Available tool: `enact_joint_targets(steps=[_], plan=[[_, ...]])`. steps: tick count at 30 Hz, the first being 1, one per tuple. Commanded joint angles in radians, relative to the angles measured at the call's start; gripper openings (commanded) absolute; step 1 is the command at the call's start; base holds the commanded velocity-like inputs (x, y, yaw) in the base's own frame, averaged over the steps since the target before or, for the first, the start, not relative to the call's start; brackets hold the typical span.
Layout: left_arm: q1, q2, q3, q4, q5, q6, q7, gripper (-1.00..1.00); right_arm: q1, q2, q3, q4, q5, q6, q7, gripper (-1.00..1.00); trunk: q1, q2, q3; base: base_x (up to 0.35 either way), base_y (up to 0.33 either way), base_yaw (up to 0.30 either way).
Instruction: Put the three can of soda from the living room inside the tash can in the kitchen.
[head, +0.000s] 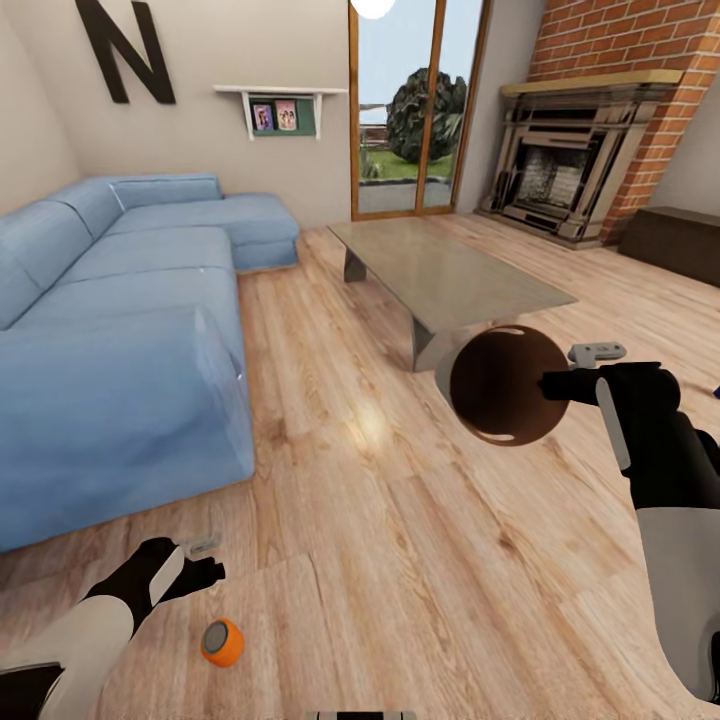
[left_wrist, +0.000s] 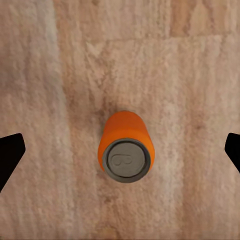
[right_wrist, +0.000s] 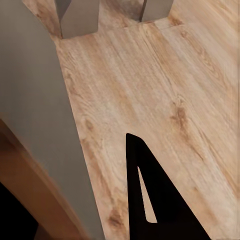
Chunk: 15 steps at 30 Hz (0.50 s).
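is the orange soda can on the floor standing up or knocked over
Standing upright. The left wrist view looks straight down onto the orange soda can's round silver top, on the wooden floor between the left gripper's open fingers.

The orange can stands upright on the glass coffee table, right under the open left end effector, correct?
Not quite: the orange can stands upright on the wooden floor, not the coffee table. The left wrist view shows it under the open left end effector.
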<state>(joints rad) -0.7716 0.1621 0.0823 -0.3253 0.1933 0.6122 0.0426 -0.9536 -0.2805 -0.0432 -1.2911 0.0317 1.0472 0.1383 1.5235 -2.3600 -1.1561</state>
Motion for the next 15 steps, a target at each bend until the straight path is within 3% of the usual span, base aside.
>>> enact_joint_targets(steps=[1,15], plan=[[0.000,0.000,0.000,0.000,0.000,0.000,0.000,1.00,-0.001,0.000,0.000,-0.001,-0.013,0.000,0.007,-1.00,0.000,0.000,-0.001,-0.003,0.002,0.000],[0.000,-0.008,0.000,0.000,0.000,0.000,0.000,1.00,0.002,0.002,0.001,-0.001,-0.013,0.000,0.007,-1.00,0.054,-0.098,-0.067,0.000,0.000,0.000]])
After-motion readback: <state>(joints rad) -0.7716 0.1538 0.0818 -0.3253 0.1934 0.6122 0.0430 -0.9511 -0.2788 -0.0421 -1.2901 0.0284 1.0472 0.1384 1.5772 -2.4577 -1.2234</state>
